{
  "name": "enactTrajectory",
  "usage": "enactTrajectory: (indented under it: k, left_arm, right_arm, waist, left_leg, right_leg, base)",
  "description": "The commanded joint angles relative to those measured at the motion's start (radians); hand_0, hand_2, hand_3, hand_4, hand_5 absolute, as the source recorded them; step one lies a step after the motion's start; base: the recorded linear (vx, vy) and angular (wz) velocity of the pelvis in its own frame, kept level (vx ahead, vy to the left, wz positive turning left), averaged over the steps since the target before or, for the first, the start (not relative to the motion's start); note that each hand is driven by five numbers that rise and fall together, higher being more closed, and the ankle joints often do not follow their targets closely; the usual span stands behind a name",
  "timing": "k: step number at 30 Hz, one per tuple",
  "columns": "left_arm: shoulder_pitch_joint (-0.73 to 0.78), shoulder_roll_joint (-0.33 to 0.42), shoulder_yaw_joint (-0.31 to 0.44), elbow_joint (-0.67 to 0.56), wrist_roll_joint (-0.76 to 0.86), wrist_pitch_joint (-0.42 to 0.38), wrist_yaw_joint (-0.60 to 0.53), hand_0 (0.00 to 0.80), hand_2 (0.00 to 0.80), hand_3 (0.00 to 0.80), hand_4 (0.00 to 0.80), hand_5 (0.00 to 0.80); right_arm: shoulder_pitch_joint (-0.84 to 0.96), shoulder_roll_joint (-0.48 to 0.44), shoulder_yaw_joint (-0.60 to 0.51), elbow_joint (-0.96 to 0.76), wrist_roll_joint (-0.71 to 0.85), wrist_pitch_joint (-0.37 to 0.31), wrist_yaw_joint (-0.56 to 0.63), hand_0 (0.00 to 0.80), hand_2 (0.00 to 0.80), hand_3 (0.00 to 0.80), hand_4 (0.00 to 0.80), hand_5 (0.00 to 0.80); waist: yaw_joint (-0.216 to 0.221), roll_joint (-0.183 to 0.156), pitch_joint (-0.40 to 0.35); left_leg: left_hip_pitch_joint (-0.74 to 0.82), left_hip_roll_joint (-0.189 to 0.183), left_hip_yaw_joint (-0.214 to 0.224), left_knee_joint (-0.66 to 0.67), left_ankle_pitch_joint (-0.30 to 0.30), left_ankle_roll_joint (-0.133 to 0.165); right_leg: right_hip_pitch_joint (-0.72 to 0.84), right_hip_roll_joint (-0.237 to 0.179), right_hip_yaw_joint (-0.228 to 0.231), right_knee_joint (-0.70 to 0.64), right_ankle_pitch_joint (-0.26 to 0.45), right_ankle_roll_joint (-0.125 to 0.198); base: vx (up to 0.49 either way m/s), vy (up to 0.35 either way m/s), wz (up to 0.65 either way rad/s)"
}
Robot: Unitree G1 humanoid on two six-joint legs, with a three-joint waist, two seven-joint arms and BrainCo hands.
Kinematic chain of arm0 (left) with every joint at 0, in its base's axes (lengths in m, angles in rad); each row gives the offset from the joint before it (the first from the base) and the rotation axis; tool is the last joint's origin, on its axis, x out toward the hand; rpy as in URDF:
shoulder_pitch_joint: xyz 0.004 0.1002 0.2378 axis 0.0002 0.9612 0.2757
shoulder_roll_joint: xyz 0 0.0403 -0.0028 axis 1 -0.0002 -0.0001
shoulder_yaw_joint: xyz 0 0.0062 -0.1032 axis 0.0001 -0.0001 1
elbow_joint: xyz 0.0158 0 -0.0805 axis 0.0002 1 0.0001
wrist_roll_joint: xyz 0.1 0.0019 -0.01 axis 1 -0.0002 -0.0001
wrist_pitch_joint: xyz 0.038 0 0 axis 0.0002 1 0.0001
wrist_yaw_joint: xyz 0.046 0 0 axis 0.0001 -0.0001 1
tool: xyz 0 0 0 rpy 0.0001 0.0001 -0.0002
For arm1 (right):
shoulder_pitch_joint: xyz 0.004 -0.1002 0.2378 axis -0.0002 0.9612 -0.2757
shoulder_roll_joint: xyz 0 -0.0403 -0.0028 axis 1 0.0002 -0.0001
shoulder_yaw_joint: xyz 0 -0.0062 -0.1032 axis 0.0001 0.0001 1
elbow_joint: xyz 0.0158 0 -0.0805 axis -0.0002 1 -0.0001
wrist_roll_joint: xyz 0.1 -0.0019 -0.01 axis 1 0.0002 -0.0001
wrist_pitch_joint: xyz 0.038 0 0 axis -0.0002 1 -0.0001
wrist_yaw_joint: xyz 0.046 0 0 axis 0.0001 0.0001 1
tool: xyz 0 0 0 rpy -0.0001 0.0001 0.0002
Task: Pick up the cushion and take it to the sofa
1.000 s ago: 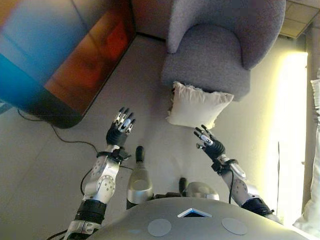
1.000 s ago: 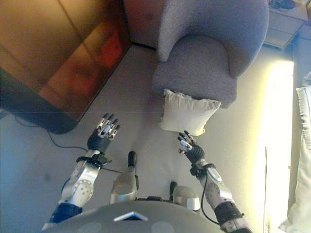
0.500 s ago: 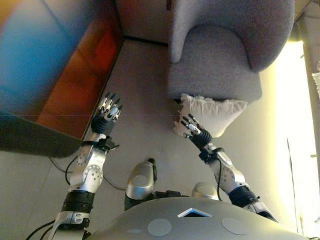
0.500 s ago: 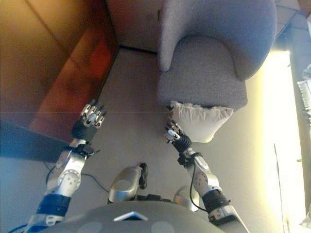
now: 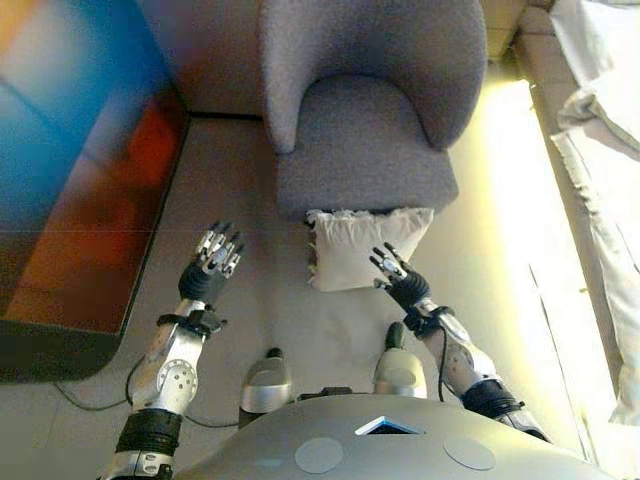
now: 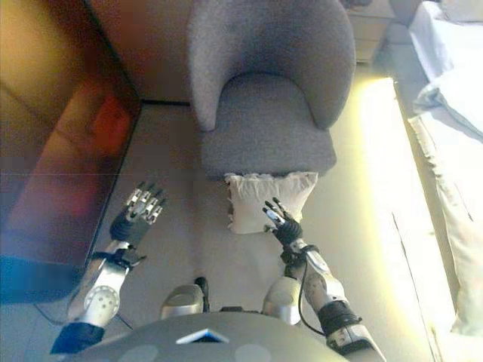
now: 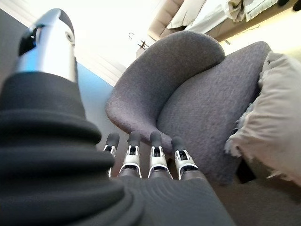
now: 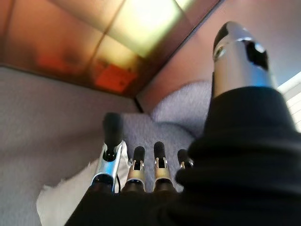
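Cushion [image 5: 362, 246] — propped on the floor against the grey armchair [image 5: 365, 140] front; right hand [image 5: 398, 283] just beside, left hand [image 5: 212, 268] apart, fingers spread, nothing held — best flanked from both sides before being lifted.

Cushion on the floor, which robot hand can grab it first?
Probably the right hand: its open fingers are already at the cushion that leans on the grey armchair. The left hand, open too, is off to the side over bare floor.
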Motion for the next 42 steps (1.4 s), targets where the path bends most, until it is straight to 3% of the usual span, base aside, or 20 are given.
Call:
enactTrajectory:
  k: [1, 3, 5, 6, 8, 10, 11, 14, 17, 18, 23, 25, 27, 31, 32, 35, 37, 38, 42]
  left_arm:
    - [-0.031, 0.056, 0.038, -0.114, -0.006, -0.008, -0.035, 0.000, 0.000, 0.000, 0.000, 0.000]
    - [-0.045, 0.043, 0.012, -0.107, 0.007, -0.021, -0.032, 0.000, 0.000, 0.000, 0.000, 0.000]
    - [-0.057, 0.034, -0.016, -0.105, -0.009, -0.023, -0.017, 0.000, 0.000, 0.000, 0.000, 0.000]
    - [-0.058, 0.028, -0.020, -0.107, -0.012, -0.021, 0.001, 0.000, 0.000, 0.000, 0.000, 0.000]
    - [-0.067, 0.011, -0.021, -0.125, -0.040, -0.009, 0.035, 0.000, 0.000, 0.000, 0.000, 0.000]
    - [-0.079, -0.017, -0.031, -0.128, -0.053, -0.015, 0.060, 0.000, 0.000, 0.000, 0.000, 0.000]
    - [-0.090, -0.031, -0.038, -0.120, -0.043, -0.018, 0.076, 0.000, 0.000, 0.000, 0.000, 0.000]
    - [-0.105, -0.043, -0.057, -0.101, -0.008, -0.016, 0.085, 0.000, 0.000, 0.000, 0.000, 0.000]
    - [-0.105, -0.035, -0.064, -0.105, -0.006, -0.015, 0.074, 0.000, 0.000, 0.000, 0.000, 0.000]
    - [-0.102, -0.030, -0.060, -0.111, -0.016, -0.014, 0.070, 0.000, 0.000, 0.000, 0.000, 0.000]
    - [-0.073, -0.025, -0.034, -0.137, -0.016, -0.016, 0.060, 0.000, 0.000, 0.000, 0.000, 0.000]
    - [-0.042, -0.025, -0.014, -0.133, -0.018, -0.035, 0.042, 0.000, 0.000, 0.000, 0.000, 0.000]
    - [-0.015, -0.027, 0.006, -0.127, -0.022, -0.052, 0.022, 0.000, 0.000, 0.000, 0.000, 0.000]
    - [-0.011, -0.023, 0.038, -0.106, -0.021, -0.052, -0.005, 0.000, 0.000, 0.000, 0.000, 0.000]
    - [-0.021, -0.014, 0.048, -0.110, -0.022, -0.044, -0.009, 0.000, 0.000, 0.000, 0.000, 0.000]
    - [-0.061, 0.011, 0.033, -0.118, -0.040, -0.029, 0.026, 0.000, 0.000, 0.000, 0.000, 0.000]
    - [-0.085, 0.025, 0.032, -0.115, -0.024, 0.005, 0.028, 0.000, 0.000, 0.000, 0.000, 0.000]
    - [-0.090, 0.032, 0.030, -0.117, -0.017, 0.013, 0.022, 0.000, 0.000, 0.000, 0.000, 0.000]
    - [-0.093, 0.046, 0.012, -0.126, 0.009, 0.027, 0.040, 0.000, 0.000, 0.000, 0.000, 0.000]
  right_arm:
    - [-0.059, 0.070, 0.024, -0.066, 0.012, -0.022, 0.001, 0.000, 0.000, 0.000, 0.000, 0.000]
    - [-0.058, 0.061, 0.034, -0.072, 0.015, -0.024, -0.014, 0.000, 0.000, 0.000, 0.000, 0.000]
    - [-0.058, 0.054, 0.040, -0.087, 0.022, -0.004, -0.048, 0.000, 0.000, 0.000, 0.000, 0.000]
    - [-0.056, 0.050, 0.042, -0.098, 0.017, 0.011, -0.063, 0.000, 0.000, 0.000, 0.000, 0.000]
    - [-0.046, 0.027, 0.043, -0.125, 0.011, 0.039, -0.042, 0.000, 0.000, 0.000, 0.000, 0.000]
    - [-0.036, 0.004, 0.046, -0.114, -0.011, 0.028, -0.020, 0.000, 0.000, 0.000, 0.000, 0.000]
    - [-0.038, -0.005, 0.043, -0.095, -0.014, 0.014, -0.025, 0.000, 0.000, 0.000, 0.000, 0.000]
    - [-0.037, -0.017, 0.021, -0.061, 0.033, -0.008, -0.018, 0.000, 0.000, 0.000, 0.000, 0.000]
    - [-0.016, -0.004, -0.005, -0.055, 0.039, -0.015, -0.006, 0.000, 0.000, 0.000, 0.000, 0.000]
    - [0.001, 0.006, -0.017, -0.058, 0.031, -0.020, 0.002, 0.000, 0.000, 0.000, 0.000, 0.000]
    - [0.041, 0.006, -0.014, -0.096, 0.036, -0.032, 0.015, 0.000, 0.000, 0.000, 0.000, 0.000]
    - [0.051, 0.002, -0.012, -0.097, 0.041, -0.031, 0.035, 0.000, 0.000, 0.000, 0.000, 0.000]
    - [0.066, 0.002, -0.011, -0.100, 0.035, -0.031, 0.052, 0.000, 0.000, 0.000, 0.000, 0.000]
    - [0.071, 0.006, -0.005, -0.111, 0.039, -0.041, 0.043, 0.000, 0.000, 0.000, 0.000, 0.000]
    - [0.074, 0.012, 0.001, -0.118, 0.041, -0.049, 0.040, 0.000, 0.000, 0.000, 0.000, 0.000]
    - [0.055, 0.026, 0.016, -0.117, 0.042, -0.059, 0.005, 0.000, 0.000, 0.000, 0.000, 0.000]
    - [0.026, 0.038, 0.016, -0.088, 0.053, -0.065, -0.027, 0.000, 0.000, 0.000, 0.000, 0.000]
    - [0.018, 0.042, 0.013, -0.093, 0.057, -0.058, -0.031, 0.000, 0.000, 0.000, 0.000, 0.000]
    - [0.016, 0.072, 0.013, -0.089, 0.051, -0.055, -0.037, 0.000, 0.000, 0.000, 0.000, 0.000]
  waist:
    - [-0.012, -0.055, 0.008]
    - [-0.033, -0.053, -0.009]
    - [-0.059, -0.039, -0.029]
    - [-0.069, -0.032, -0.036]
    - [-0.086, -0.027, -0.055]
    - [-0.093, -0.040, -0.068]
    - [-0.092, -0.048, -0.071]
    - [-0.084, -0.061, -0.066]
    - [-0.064, -0.051, -0.050]
    - [-0.058, -0.035, -0.046]
    - [0.015, 0.005, -0.013]
    - [0.050, 0.013, -0.003]
    - [0.067, 0.026, -0.001]
    - [0.080, 0.044, 0.000]
    - [0.080, 0.045, -0.003]
    - [0.083, 0.050, -0.012]
    - [0.093, 0.035, -0.028]
    - [0.097, 0.025, -0.040]
    - [0.108, 0.029, -0.068]
  left_leg:
    - [0.091, -0.013, -0.048, 0.027, -0.135, 0.033]
    - [0.106, 0.004, -0.074, 0.034, -0.137, 0.028]
    - [0.138, 0.047, -0.095, 0.048, -0.091, 0.007]
    - [0.147, 0.072, -0.100, 0.069, -0.040, -0.009]
    - [0.136, 0.110, -0.105, 0.191, 0.128, -0.043]
    - [0.067, 0.098, -0.107, 0.371, 0.242, -0.052]
    - [0.006, 0.081, -0.111, 0.465, 0.270, -0.047]
    - [-0.121, 0.073, -0.110, 0.562, 0.262, -0.021]
    - [-0.169, 0.069, -0.078, 0.389, 0.259, 0.009]
    - [-0.173, 0.081, -0.064, 0.239, 0.282, 0.010]
    - [-0.242, 0.073, -0.095, -0.152, 0.369, -0.032]
    - [-0.278, 0.073, -0.105, -0.254, 0.385, -0.038]
    - [-0.317, 0.083, -0.083, -0.297, 0.398, -0.043]
    - [-0.334, 0.115, -0.006, -0.272, 0.411, -0.042]
    - [-0.334, 0.113, 0.017, -0.229, 0.385, -0.029]
    - [-0.329, 0.087, 0.023, -0.138, 0.353, -0.009]
    - [-0.340, 0.046, 0.004, -0.087, 0.309, 0.020]
    - [-0.335, 0.022, 0.011, -0.066, 0.280, 0.038]
    - [-0.293, -0.035, 0.001, -0.068, 0.226, 0.097]
  right_leg:
    - [-0.149, -0.067, 0.073, -0.102, 0.192, 0.076]
    - [-0.149, -0.036, 0.133, -0.072, 0.165, 0.076]
    - [-0.166, 0.012, 0.190, 0.026, 0.121, 0.072]
    - [-0.169, 0.034, 0.199, 0.048, 0.100, 0.061]
    - [-0.149, 0.081, 0.187, 0.052, 0.070, 0.010]
    - [-0.112, 0.116, 0.184, 0.043, 0.049, -0.052]
    - [-0.089, 0.127, 0.186, 0.040, 0.037, -0.083]
    - [-0.035, 0.152, 0.187, 0.046, -0.005, -0.128]
    - [0.021, 0.183, 0.188, 0.043, -0.050, -0.127]
    - [0.039, 0.201, 0.189, 0.036, -0.073, -0.119]
    - [0.154, 0.235, 0.216, -0.004, -0.145, -0.092]
    - [0.208, 0.243, 0.240, -0.014, -0.179, -0.090]
    - [0.245, 0.253, 0.240, -0.010, -0.227, -0.091]
    - [0.294, 0.243, 0.199, 0.045, -0.319, -0.088]
    - [0.300, 0.226, 0.178, 0.075, -0.332, -0.081]
    - [0.290, 0.167, 0.140, 0.164, -0.339, -0.054]
    - [0.293, 0.130, 0.142, 0.216, -0.278, -0.034]
    - [0.284, 0.100, 0.132, 0.260, -0.209, -0.028]
    - [0.224, 0.058, 0.117, 0.485, -0.048, -0.018]
  base:
    - [0.450, -0.174, 0.23]
    - [0.425, -0.187, 0.01]
    - [0.411, -0.194, 0.31]
    - [0.353, -0.213, 0.51]
    - [0.288, -0.252, 0.31]
    - [0.321, -0.272, 0.05]
    - [0.360, -0.257, 0.12]
    - [0.284, -0.137, 0.09]
    - [0.258, 0.041, 0.15]
    - [0.228, 0.137, 0.03]
    - [0.357, 0.097, 0.25]
    - [0.460, 0.039, -0.02]
    - [0.432, 0.054, -0.37]
    - [0.407, 0.131, -0.51]
    - [0.391, 0.188, -0.78]
    - [0.397, 0.199, -0.56]
    - [0.392, 0.175, -0.25]
    - [0.324, 0.161, -0.04]
    - [0.287, 0.193, 0.02]
